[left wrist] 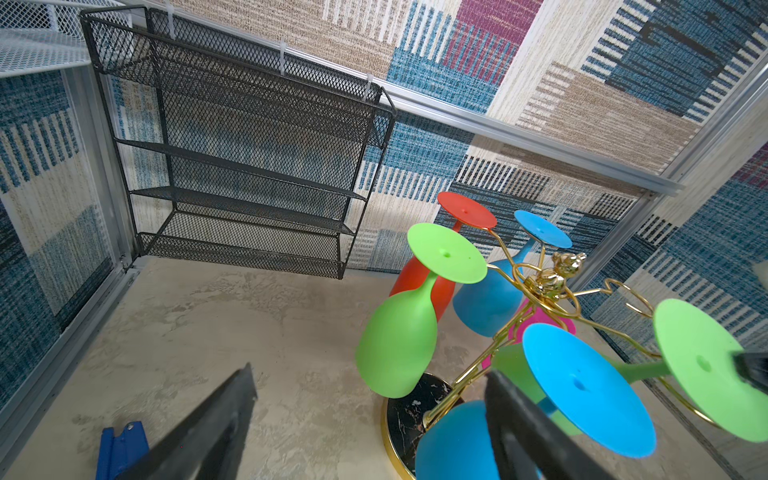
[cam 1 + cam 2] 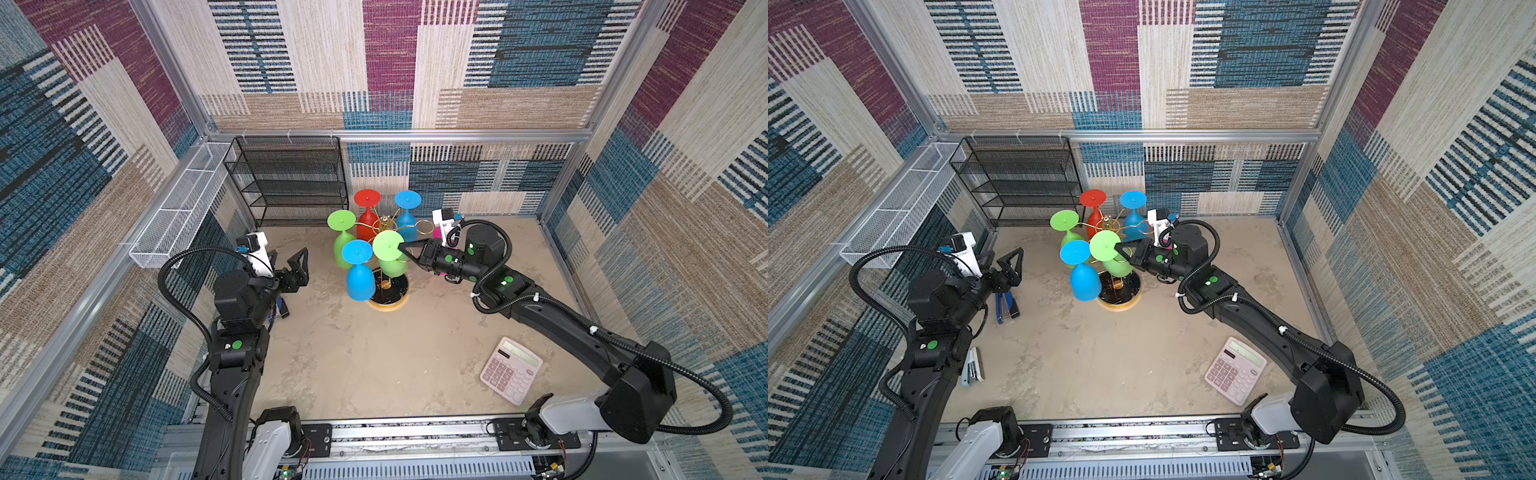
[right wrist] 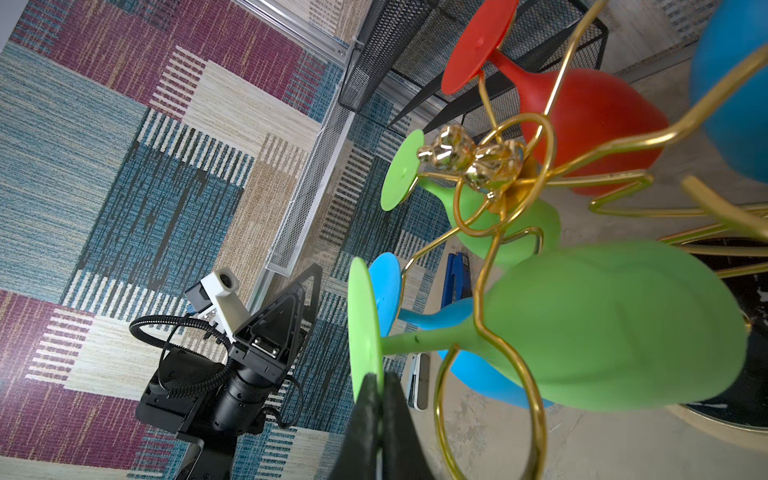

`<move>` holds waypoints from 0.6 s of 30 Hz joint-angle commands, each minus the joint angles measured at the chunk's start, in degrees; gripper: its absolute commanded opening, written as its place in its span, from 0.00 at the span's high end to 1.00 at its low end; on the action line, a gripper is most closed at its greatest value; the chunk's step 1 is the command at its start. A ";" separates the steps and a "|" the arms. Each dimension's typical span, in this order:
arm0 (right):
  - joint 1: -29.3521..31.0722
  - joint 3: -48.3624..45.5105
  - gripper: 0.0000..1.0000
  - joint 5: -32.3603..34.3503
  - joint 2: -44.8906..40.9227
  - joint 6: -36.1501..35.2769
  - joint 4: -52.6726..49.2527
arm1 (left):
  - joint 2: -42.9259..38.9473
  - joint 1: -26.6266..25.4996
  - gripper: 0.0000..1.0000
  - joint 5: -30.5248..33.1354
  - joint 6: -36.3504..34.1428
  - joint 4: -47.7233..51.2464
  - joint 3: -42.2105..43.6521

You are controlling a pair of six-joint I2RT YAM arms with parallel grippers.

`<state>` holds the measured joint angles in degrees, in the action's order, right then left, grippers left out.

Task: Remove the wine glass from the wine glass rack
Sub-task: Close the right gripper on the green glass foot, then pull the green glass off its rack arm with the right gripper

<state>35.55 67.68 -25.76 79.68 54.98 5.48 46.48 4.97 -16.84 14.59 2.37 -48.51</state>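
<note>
R gripper (image 2: 402, 248): my jaws are clamped tight on the rim of the foot disc of the light-green wine glass (image 2: 387, 246); R wrist view shows the pinch edge-on (image 3: 365, 332). Glass hangs bowl-down and tilted on the near-right arm of the wine glass rack (image 2: 395, 289). Stem sits inside the gold wire loop, bowl over the black base.

Rack stands mid-table toward the back, in front of the black mesh shelf (image 2: 291, 183).

L gripper (image 2: 286, 259): jaws wide, nothing betw. them, above the table left of the rack, apart from it. Nearest to it is the blue glass (image 2: 359, 282).

Pink calculator (image 2: 511, 370) lies near-right on the table.
</note>
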 commanded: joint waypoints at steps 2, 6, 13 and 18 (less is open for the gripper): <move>0.37 -0.27 1.00 -0.97 -0.49 -1.43 -0.32 | -0.07 0.02 0.12 0.05 -0.19 -1.76 0.21; 0.88 -0.27 1.00 -1.08 -1.06 -2.59 -2.04 | -0.09 0.01 0.11 0.05 -0.19 -1.83 0.24; 1.01 -2.75 1.00 -0.54 -4.02 -3.21 -3.33 | 0.00 0.03 0.11 0.05 -0.07 -1.89 0.26; 1.01 -5.12 1.00 0.66 -7.58 -3.89 -4.25 | 0.02 0.04 0.11 0.10 -0.01 -1.93 0.28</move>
<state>36.53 63.20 -26.35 73.49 52.14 0.89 46.50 4.95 -16.84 14.59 2.37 -48.27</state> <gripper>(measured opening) 0.062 0.886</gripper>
